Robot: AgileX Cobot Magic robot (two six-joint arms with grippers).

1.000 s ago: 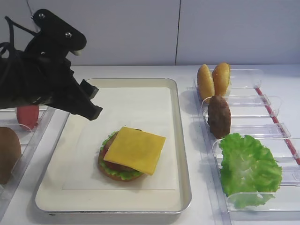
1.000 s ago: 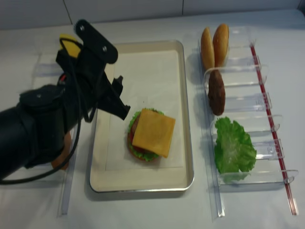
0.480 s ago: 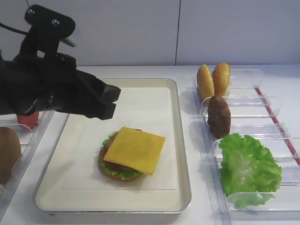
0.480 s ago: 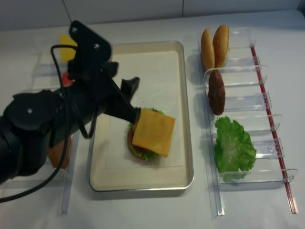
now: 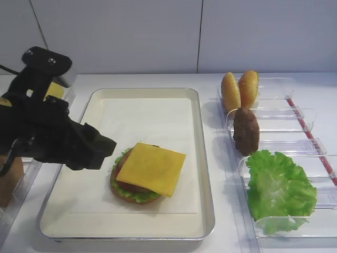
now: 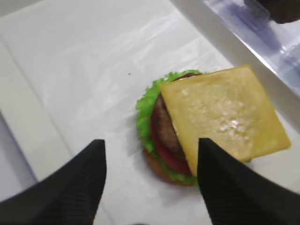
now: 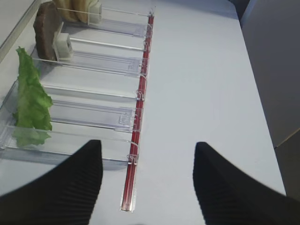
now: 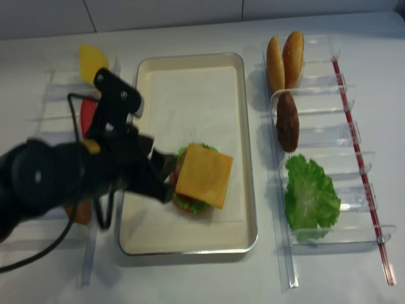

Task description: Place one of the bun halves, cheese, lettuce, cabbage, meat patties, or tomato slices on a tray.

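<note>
Left end effector (image 6: 149, 180), black with two ribbed fingers, hangs just above the big cream-white tray with the shiny metal rim (image 5: 206, 174), and its fingers stand wide apart with nothing between them. Right under it on the white paper liner (image 5: 152, 113) sits a stack: a round golden-brown bun half (image 5: 120, 193) at the bottom, ruffled green lettuce (image 6: 146, 104), a flat red tomato slice (image 6: 164, 152), a dark brown rough meat patty (image 6: 165, 127), and a thin square yellow-orange cheese slice (image 5: 151, 168) lying flat on top. The cheese looks like it sits a bit crooked and off to one side of the stack, so it hangs over the edge. The other food waits in narrow clear plastic bins (image 5: 287, 118) on the white desk (image 7: 201, 70), standing on edge so that fingers can likely pinch it easily: two more bun halves (image 5: 239, 89), one more dark patty (image 5: 246, 130), and a big green lettuce leaf (image 5: 278, 187). The right end effector (image 7: 149, 185) hovers over the desk beside those bins, fingers apart and empty too. The left wrist view shows the layers under the cheese up close, which the high views mostly hide. The top-down high view shows a yellow slice (image 8: 93, 60) and a red slice (image 8: 88, 114) in the bins on the left side, and the side high view does not show these clearly because the black arm is in the way.
</note>
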